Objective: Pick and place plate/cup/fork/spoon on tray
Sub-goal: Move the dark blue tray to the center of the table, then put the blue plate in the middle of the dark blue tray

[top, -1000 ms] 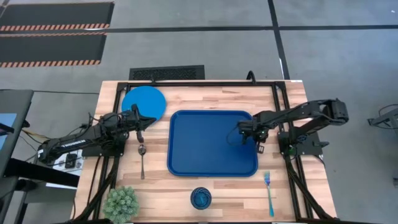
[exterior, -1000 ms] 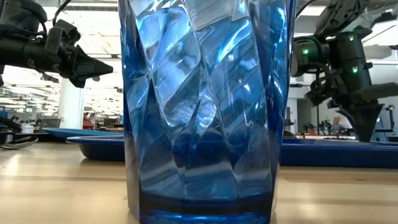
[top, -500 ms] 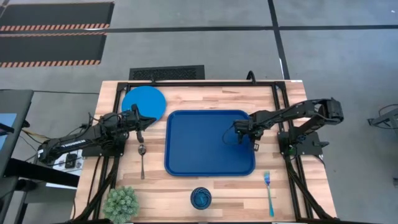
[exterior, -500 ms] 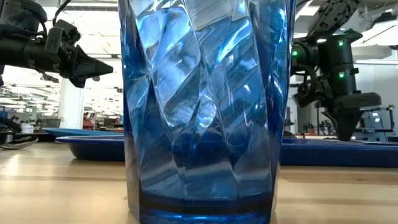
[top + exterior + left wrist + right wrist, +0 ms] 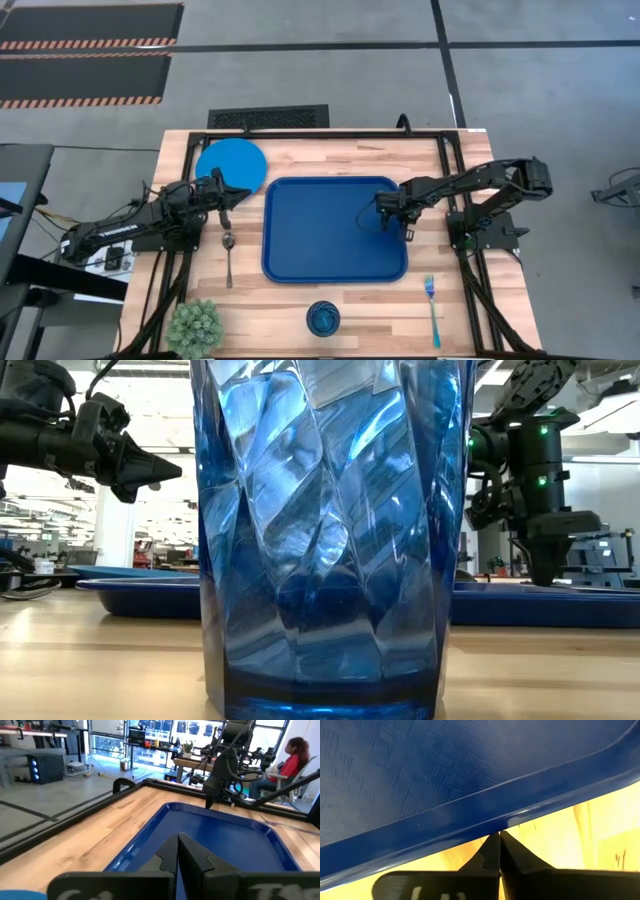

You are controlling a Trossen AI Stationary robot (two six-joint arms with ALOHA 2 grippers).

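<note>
Right gripper sits low at the right edge of the tray, fingers pressed together with the tips against the raised rim — pinched closed, gripping nothing that I can make out. In the right wrist view the rim runs just ahead of the closed fingertips, the tray's floor showing beyond it. The tray lies flat in the middle of the wooden table, with nothing in it.

Left gripper hangs above the table just off the tray's left side, between the plate and the spoon; its fingers are also clenched together, with nothing between them. The left wrist view looks across the tray toward the right arm; a person in a red top sits in the room behind.

Plate rests at the far left corner of the table, apart from the tray. Spoon lies on the wood beside the tray's left rim. Cup stands at the near edge, close below the tray — it fills the low view. Fork lies near the right front corner. A small green plant sits at the left front corner.
</note>
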